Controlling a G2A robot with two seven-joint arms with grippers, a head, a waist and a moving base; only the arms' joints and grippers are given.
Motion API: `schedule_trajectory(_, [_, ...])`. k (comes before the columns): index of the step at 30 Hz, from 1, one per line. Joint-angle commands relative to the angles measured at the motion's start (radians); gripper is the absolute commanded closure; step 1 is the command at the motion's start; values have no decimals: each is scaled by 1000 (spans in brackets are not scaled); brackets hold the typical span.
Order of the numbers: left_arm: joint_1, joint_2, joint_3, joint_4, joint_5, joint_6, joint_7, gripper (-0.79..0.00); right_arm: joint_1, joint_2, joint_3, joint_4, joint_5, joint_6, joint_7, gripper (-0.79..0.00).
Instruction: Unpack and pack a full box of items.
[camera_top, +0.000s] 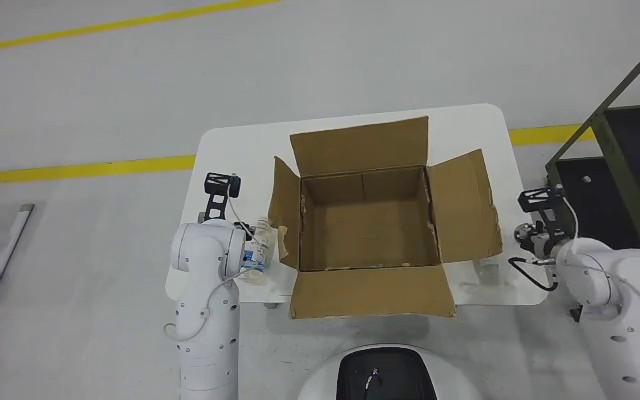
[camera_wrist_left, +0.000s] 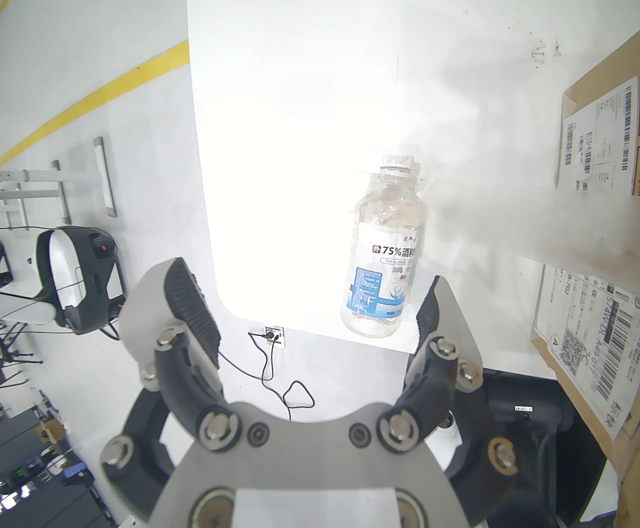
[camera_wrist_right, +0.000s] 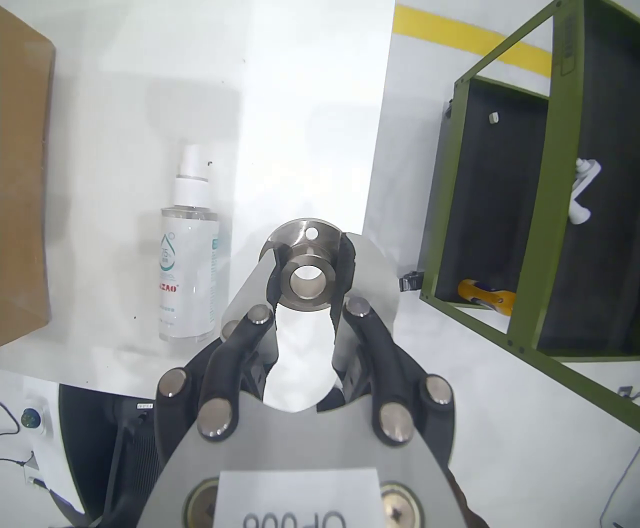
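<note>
**While the right claw (camera_wrist_right: 309, 274) clamps a steel fitting (camera_wrist_right: 300, 239), the left claw (camera_wrist_left: 310, 289) hangs spread**

Seen from its own wrist, the right claw holds the flanged fitting near the counter (camera_wrist_right: 300, 100) edge. A spray bottle (camera_wrist_right: 189, 250) lies between it and the box (camera_top: 365, 150). The left claw's fingers stand wide apart above a clear labelled bottle (camera_wrist_left: 382, 260), which lies by the counter's front edge, close to a box flap. From above, the box has all four flaps spread and its bare cardboard floor showing. A green rack (camera_wrist_right: 500, 200) stands just off the counter's right side.
</note>
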Motion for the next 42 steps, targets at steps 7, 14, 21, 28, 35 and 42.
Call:
schedule_trajectory(7, [0, 0, 0, 0, 0, 0, 0, -785, 25, 5, -42, 59, -3, -9, 38, 0])
schedule_trajectory(14, [0, 0, 0, 0, 0, 0, 0, -785, 35, 8, -72, 96, -19, 3, 32, 0])
schedule_trajectory(21, [0, 0, 0, 0, 0, 0, 0, -785, 42, 12, -84, 115, -22, 10, 39, -197])
schedule_trajectory(28, [0, 0, 0, 0, 0, 0, 0, -785, 54, 17, -94, 137, -24, 13, 44, -360])
schedule_trajectory(35, [0, 0, 0, 0, 0, 0, 0, -785, 49, 22, -34, 47, 75, 12, -20, -465])
schedule_trajectory(42, [0, 0, 0, 0, 0, 0, 0, -785, -61, 22, 83, -99, 239, -23, -395, 0])
